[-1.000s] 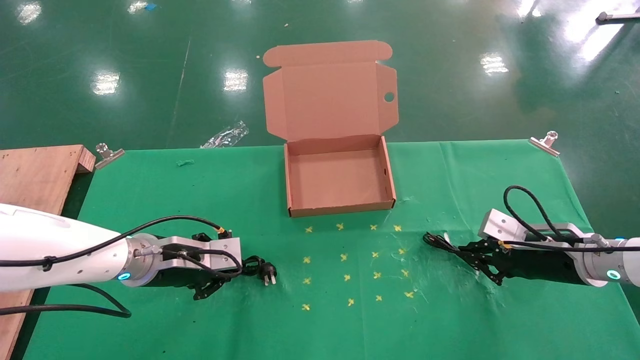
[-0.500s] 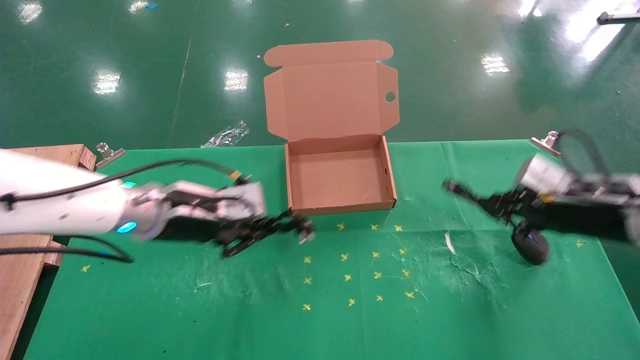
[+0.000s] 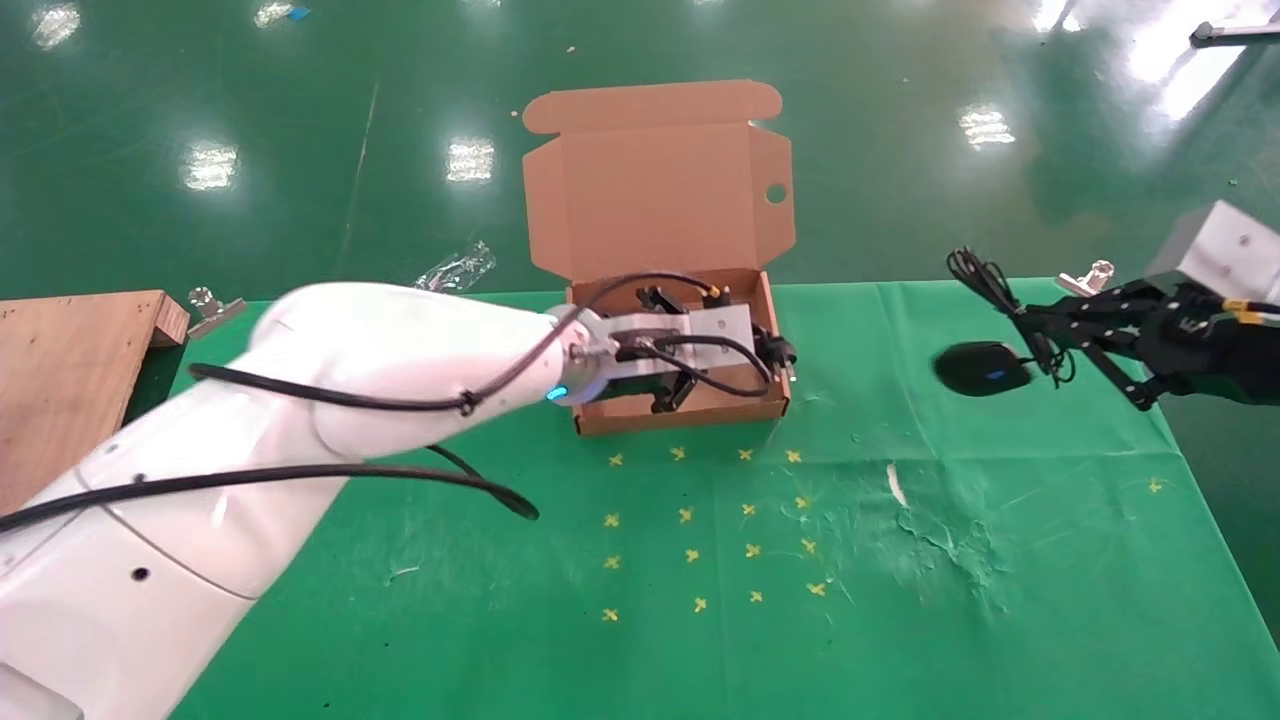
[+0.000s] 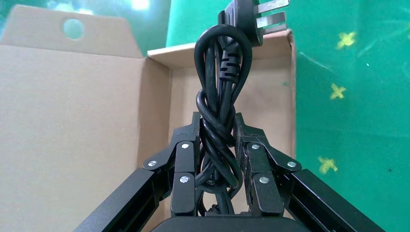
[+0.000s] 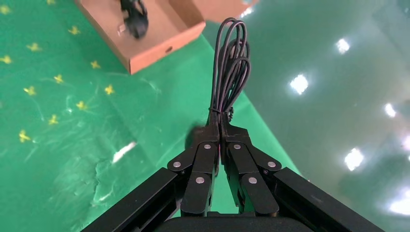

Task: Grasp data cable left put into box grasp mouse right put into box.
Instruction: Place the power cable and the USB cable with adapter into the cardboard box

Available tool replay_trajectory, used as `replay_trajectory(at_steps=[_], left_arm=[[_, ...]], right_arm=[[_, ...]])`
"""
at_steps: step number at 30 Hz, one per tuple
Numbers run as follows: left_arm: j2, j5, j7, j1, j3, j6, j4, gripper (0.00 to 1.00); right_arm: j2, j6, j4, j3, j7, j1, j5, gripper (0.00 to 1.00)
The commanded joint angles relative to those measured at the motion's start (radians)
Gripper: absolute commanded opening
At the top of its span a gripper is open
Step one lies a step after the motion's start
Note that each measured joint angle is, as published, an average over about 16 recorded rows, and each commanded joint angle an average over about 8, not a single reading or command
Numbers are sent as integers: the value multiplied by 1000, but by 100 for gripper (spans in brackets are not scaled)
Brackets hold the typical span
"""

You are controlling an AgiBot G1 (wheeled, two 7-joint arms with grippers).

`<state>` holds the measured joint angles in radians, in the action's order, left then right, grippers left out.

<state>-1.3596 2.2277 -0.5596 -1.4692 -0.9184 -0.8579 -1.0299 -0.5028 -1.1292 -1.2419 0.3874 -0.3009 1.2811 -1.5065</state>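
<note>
While clamping data cable (image 4: 218, 121), left hand (image 4: 217, 145) over box (image 3: 600, 415)

Left claw (image 3: 690, 385) hides box (image 3: 590, 400) floor; mouse (image 3: 982, 368) blurred.

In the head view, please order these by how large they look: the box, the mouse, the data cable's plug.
1. The box, by far the largest.
2. The mouse, hanging from the right gripper.
3. The data cable plug: only a bit shows beyond the left gripper, so its rank is unsure.
</note>
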Motion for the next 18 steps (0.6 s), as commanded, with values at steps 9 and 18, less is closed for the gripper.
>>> replay_trajectory(at_steps=[9, 18], left_arm=[[-4, -54, -95, -63, -186, 115, 56, 100], [132, -97, -192, -130, -173, 123, 67, 100]], right_arm=[[15, 29, -92, -45, -47, -3, 76, 0], [-137, 17, -50, 3, 11, 93, 44, 0]])
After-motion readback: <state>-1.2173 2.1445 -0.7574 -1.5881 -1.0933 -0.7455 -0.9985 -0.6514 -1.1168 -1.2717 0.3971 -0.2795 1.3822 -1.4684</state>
